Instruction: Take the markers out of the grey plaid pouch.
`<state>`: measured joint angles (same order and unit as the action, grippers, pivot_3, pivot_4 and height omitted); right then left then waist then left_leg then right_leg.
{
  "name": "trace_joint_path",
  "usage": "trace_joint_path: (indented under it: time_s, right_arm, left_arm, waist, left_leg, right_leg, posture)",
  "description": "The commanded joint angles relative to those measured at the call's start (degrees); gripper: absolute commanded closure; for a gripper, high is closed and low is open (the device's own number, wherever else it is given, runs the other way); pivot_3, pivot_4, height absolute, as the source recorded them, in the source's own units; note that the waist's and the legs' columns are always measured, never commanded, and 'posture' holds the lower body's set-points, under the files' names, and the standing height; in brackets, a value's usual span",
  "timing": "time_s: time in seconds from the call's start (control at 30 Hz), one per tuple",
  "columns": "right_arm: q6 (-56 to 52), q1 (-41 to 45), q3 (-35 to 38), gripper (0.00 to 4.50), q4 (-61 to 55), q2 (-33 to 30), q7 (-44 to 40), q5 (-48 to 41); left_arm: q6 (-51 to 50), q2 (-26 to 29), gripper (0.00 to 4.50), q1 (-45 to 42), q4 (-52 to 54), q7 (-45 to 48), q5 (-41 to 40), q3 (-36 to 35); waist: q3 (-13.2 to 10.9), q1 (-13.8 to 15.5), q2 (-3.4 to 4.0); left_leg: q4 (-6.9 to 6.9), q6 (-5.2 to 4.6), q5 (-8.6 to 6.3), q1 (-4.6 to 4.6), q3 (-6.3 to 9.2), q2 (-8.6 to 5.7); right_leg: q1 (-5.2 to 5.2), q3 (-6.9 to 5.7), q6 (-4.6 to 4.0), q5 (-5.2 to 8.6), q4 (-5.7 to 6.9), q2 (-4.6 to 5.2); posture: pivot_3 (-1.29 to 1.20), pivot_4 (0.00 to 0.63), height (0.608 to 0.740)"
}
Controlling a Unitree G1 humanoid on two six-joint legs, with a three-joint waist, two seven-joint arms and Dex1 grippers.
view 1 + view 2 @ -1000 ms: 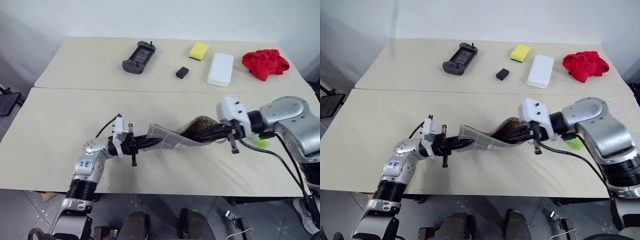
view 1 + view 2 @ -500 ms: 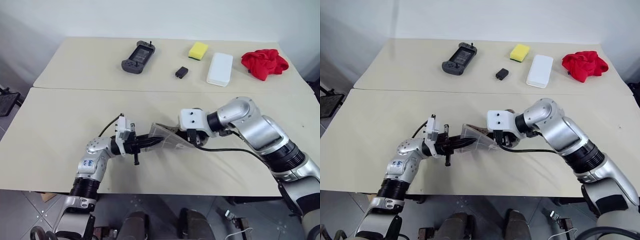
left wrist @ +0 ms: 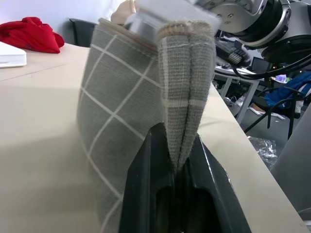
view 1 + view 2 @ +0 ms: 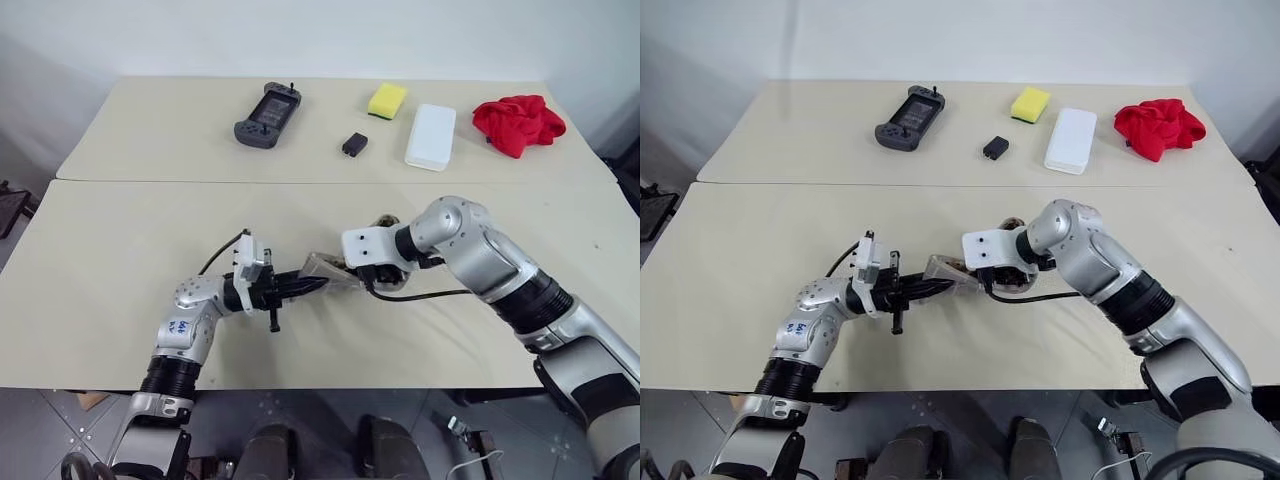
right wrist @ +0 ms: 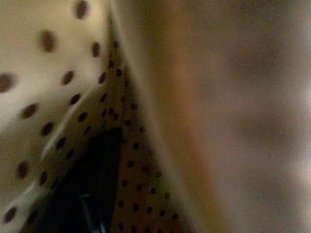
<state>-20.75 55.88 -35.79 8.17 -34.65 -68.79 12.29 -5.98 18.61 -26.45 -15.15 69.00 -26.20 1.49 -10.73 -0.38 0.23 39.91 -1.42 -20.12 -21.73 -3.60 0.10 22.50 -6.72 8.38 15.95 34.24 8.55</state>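
Grey plaid pouch (image 4: 325, 272) hangs over the near table, near its middle, its long axis running left to right between the two arms. Left gripper (image 3: 177, 167) is clamped shut on the pouch's side edge. Right gripper (image 4: 992, 280) meets the open mouth, angled down into the tan dotted lining (image 5: 63, 92); its jaws stand part open. Any markers lie inside, unseen (so the right arm is the nearer one). Farther back, a black game controller (image 4: 258, 105) and red cloth (image 4: 517, 122). No readable writing.
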Motion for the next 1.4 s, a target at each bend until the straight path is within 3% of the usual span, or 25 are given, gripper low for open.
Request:
trace_joint_path:
  time_s: [0.03, 0.07, 0.17, 0.33, 0.37, 0.6, 0.77, 1.03, 1.4]
  right_arm:
    - [2.5, -0.8, -0.8, 1.64, 3.5, 0.6, 1.8, 3.8]
    - [4.4, -1.4, -0.6, 1.64, 4.0, 1.4, 3.5, 4.4]
    - [7.6, -3.2, 0.0, 2.22, 4.4, 2.9, 5.9, 5.2]
    - [12.9, -3.4, 2.5, 3.77, 4.3, 3.6, 6.9, 4.7]
    - [14.1, -3.4, 3.0, 3.91, 4.3, 3.5, 6.9, 4.5]
    - [19.4, -4.0, 8.5, 3.92, 0.2, 0.8, 6.3, 1.6]
    - [23.4, -8.6, 13.3, 3.92, -4.7, -2.5, -3.4, -10.1]
    - [28.0, -9.9, 21.5, 3.92, 2.7, -4.1, -6.7, -18.7]
    - [17.7, -12.2, 30.6, 3.92, 4.2, -3.5, -7.6, -30.3]
  left_arm:
    - [1.0, 0.0, 4.5, -0.2, 1.5, 0.4, -1.0, -1.0]
    - [1.0, 0.0, 4.5, -0.1, 1.5, 0.3, -1.0, -1.1]
    - [1.1, 0.0, 4.5, 0.0, 1.5, 0.1, -1.0, -1.3]
    - [0.9, -0.1, 4.5, 0.0, 1.8, -0.3, -1.1, -1.5]
    - [0.9, -0.1, 4.5, 0.1, 1.8, -0.4, -1.2, -1.5]
    - [0.2, -0.3, 4.5, 0.2, 1.9, -1.3, -1.7, -2.5]
    - [-2.1, 0.0, 4.5, 0.7, 3.1, -2.3, -2.9, -3.4]
    - [-5.6, 0.8, 4.5, 1.2, 5.6, -3.3, -4.4, -4.6]
    - [-6.1, 1.6, 4.5, 3.0, 7.5, -2.6, -3.9, -3.7]
  waist:
    - [0.0, 0.0, 0.0]
    - [0.0, 0.0, 0.0]
    - [0.0, -0.2, -0.02]
    - [0.0, -0.8, -0.02]
    - [0.0, -1.0, -0.02]
    - [0.0, -1.0, -0.02]
    - [0.0, -0.9, -0.03]
    - [0.0, -1.0, -0.03]
    - [0.0, -0.9, -0.03]
  left_leg:
    - [0.01, 0.0, 0.0, 0.0, 0.0, 0.0]
    - [0.01, 0.0, 0.0, 0.0, 0.0, 0.01]
    - [0.02, 0.01, 0.0, 0.01, 0.0, 0.02]
    - [0.03, 0.02, 0.01, 0.05, 0.0, 0.02]
    - [0.03, 0.03, 0.01, 0.05, 0.01, 0.02]
    - [0.03, 0.03, 0.01, 0.04, 0.05, 0.01]
    - [0.0, 0.02, 0.01, 0.04, 0.1, 0.01]
    - [0.02, 0.01, 0.01, 0.05, 0.12, 0.03]
    - [0.02, 0.01, 0.01, 0.05, 0.29, 0.04]
  right_leg:
    - [0.0, 0.0, 0.0, 0.0, 0.0, 0.0]
    - [0.0, 0.0, 0.0, 0.0, 0.0, 0.0]
    - [-0.01, 0.01, 0.0, 0.0, 0.03, 0.0]
    - [-0.02, 0.03, -0.01, 0.0, 0.11, 0.0]
    - [-0.02, 0.03, -0.01, 0.0, 0.11, 0.0]
    - [-0.01, 0.03, -0.01, 0.01, 0.11, 0.01]
    - [-0.02, 0.03, -0.01, 0.01, 0.07, 0.02]
    - [-0.03, 0.05, -0.01, 0.0, 0.07, 0.02]
    - [-0.03, 0.06, -0.01, 0.0, 0.07, 0.02]
  posture:
    - [0.0, 0.15, 0.74]
    - [0.0, 0.15, 0.74]
    - [0.0, 0.15, 0.74]
    - [0.0, 0.15, 0.74]
    - [0.0, 0.15, 0.74]
    - [0.0, 0.15, 0.74]
    - [0.0, 0.15, 0.74]
    - [0.0, 0.15, 0.74]
    - [0.0, 0.15, 0.74]
